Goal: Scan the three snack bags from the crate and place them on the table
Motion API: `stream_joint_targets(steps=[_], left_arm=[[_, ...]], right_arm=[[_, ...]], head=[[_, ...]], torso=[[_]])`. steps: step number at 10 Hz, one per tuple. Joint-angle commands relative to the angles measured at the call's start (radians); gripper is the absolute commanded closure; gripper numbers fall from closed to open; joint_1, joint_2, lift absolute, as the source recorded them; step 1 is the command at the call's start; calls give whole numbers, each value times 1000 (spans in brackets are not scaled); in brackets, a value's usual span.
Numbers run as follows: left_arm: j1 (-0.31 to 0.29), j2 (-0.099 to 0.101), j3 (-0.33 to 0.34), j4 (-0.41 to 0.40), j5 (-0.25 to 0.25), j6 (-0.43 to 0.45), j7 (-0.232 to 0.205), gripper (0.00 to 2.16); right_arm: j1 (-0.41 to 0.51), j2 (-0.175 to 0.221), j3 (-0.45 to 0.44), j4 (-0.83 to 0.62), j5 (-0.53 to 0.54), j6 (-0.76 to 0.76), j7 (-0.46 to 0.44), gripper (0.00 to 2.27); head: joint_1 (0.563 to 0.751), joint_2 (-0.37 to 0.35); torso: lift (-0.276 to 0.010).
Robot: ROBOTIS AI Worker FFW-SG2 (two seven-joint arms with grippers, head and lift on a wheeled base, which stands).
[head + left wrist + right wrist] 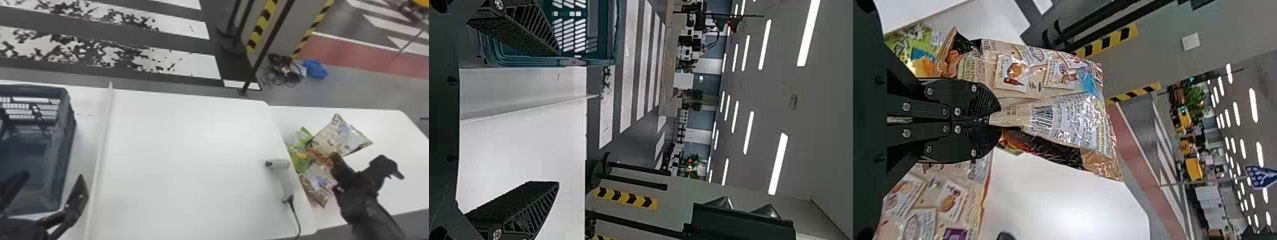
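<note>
Snack bag (pixel 343 135) pinched in the right claw (pixel 335 157), jutting beyond its tips; left claw (pixel 52 175) spread wide.

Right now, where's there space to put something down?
On the middle table, between the ridge and the scanner. On the right table too, at its end past the held bag and the right gripper. It's crowded just right of the scanner, where the other bags lie bunched.
</note>
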Motion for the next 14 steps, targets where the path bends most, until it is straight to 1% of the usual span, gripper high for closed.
stream_joint_targets(steps=[1,2,3,4,5,6,7,8,9,10,11,12,13,14], left_arm=[[-3,8,5,-1,9,-11,-4,73],[-6,12,5,-4,15,-8,-6,73],[-6,12,2,-10,15,-8,-8,73],[-6,12,-3,-11,15,-8,-8,73],[-6,12,-9,-13,15,-5,-8,73],[-6,11,-17,-17,12,1,-8,73],[-4,11,-21,-27,7,11,-6,73],[0,11,-21,-36,6,11,-4,73],[2,11,-21,-42,4,14,-3,73],[0,8,-21,-40,-11,14,5,73],[-1,6,-24,-36,-14,17,8,73],[-1,6,-32,-40,-14,17,9,73],[8,6,-34,-48,-14,17,11,73],[17,5,-38,-57,-14,17,14,73]], right_arm=[[-24,5,27,73,45,5,-49,2169],[-30,10,34,104,66,5,-72,2169],[-30,11,37,116,72,17,-92,2165],[-30,11,39,124,85,29,-110,1932],[-29,10,40,124,94,63,-110,846],[-10,8,42,98,85,106,-95,-2],[60,27,42,-26,68,127,-95,-2],[146,62,28,-183,54,139,-93,53],[223,86,21,-326,49,136,-90,53],[299,112,10,-468,38,152,-87,53],[356,128,13,-560,38,152,-64,53],[401,146,11,-640,32,198,-57,73],[477,168,22,-752,-8,201,-20,83],[530,198,39,-846,-12,219,26,83]], head=[[695,-350],[695,-350],[695,-350],[695,-350],[695,-350],[695,-350],[695,-350],[695,-350],[695,-350],[695,-350],[695,-350],[695,-350],[695,-350],[695,-350]], torso=[[-37],[-37],[-37],[-37],[-37],[-37],[-37],[-37],[-37],[-37],[-37],[-37],[-37],[-37]])
